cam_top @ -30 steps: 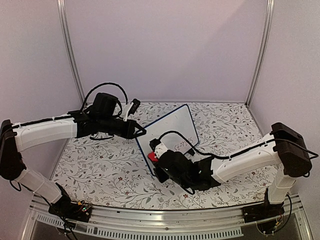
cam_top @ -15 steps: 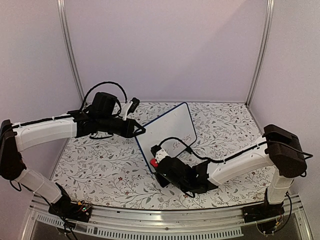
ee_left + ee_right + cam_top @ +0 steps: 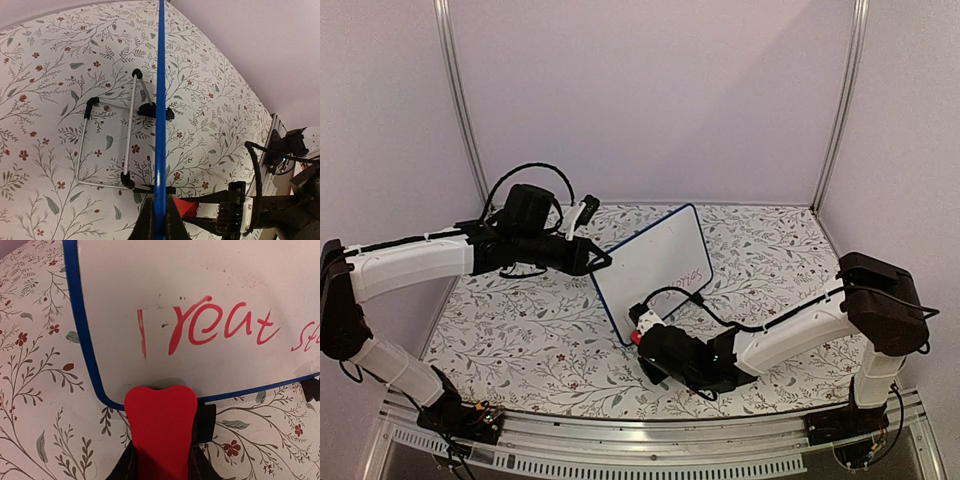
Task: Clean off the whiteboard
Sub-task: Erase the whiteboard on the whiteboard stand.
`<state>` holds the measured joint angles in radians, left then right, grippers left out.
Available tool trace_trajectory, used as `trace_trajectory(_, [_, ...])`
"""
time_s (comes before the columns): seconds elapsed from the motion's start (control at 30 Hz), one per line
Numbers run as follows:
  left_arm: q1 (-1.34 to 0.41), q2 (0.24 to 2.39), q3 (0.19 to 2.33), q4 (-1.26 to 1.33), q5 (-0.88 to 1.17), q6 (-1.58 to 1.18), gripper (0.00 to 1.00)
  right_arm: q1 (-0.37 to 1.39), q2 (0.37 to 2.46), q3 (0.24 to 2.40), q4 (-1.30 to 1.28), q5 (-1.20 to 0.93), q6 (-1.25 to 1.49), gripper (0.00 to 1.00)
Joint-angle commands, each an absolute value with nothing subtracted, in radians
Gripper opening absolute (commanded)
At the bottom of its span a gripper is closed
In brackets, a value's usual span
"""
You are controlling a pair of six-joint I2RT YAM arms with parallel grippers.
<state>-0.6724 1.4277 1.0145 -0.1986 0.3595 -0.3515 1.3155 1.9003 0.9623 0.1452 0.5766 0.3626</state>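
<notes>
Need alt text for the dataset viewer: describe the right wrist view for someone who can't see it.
The right hand grips a red eraser, its tip at the lower-left corner of a blue-rimmed whiteboard. Red handwriting runs across the board above it, partly wiped. A floral-patterned table shows around the board.

Lab robot cell, aluminium posts (image 3: 461, 100), plain walls (image 3: 650, 100), floral tabletop (image 3: 520, 340)
</notes>
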Motion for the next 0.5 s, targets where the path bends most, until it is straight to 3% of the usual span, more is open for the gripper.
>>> trace_trajectory(0.0, [-0.670,1.440,1.017,-0.175,0.367,-0.385,0.00,1.309,1.909,0.953,0.133,0.564,0.372,0.23])
trace_trajectory(0.47, [-0.665,1.443,1.019,-0.180,0.360,-0.390,0.00,1.305,1.724,0.910,0.215,0.598,0.295,0.23])
